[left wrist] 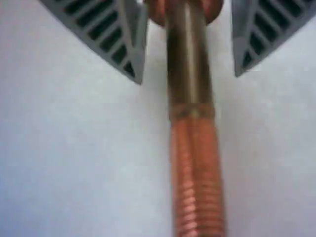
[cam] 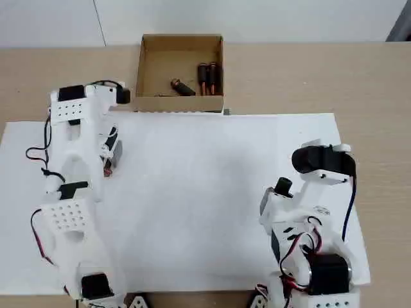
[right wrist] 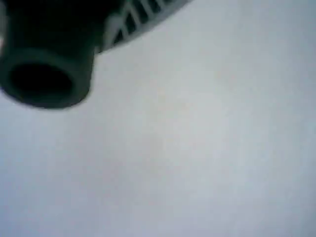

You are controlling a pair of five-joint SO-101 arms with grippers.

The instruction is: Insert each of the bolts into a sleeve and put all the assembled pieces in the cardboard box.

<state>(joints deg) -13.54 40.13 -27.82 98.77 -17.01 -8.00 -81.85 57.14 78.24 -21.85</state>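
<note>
Cardboard box [cam: 182, 102] behind the paper sheet [cam: 192, 192], seemingly three assembled pieces [cam: 207, 78] inside.

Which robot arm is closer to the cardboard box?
Left. The left arm, holding a bolt, sits right beside the cardboard box. The right arm, holding a sleeve, is far off across the white paper.

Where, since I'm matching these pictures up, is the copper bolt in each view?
High view: the copper bolt is a small reddish tip at the left, under the left arm.
Left wrist view: through the middle, its head between the left pincer's fingers.
Right wrist view: not in it; a black sleeve is.
Shared landmark: the white sheet.
</note>
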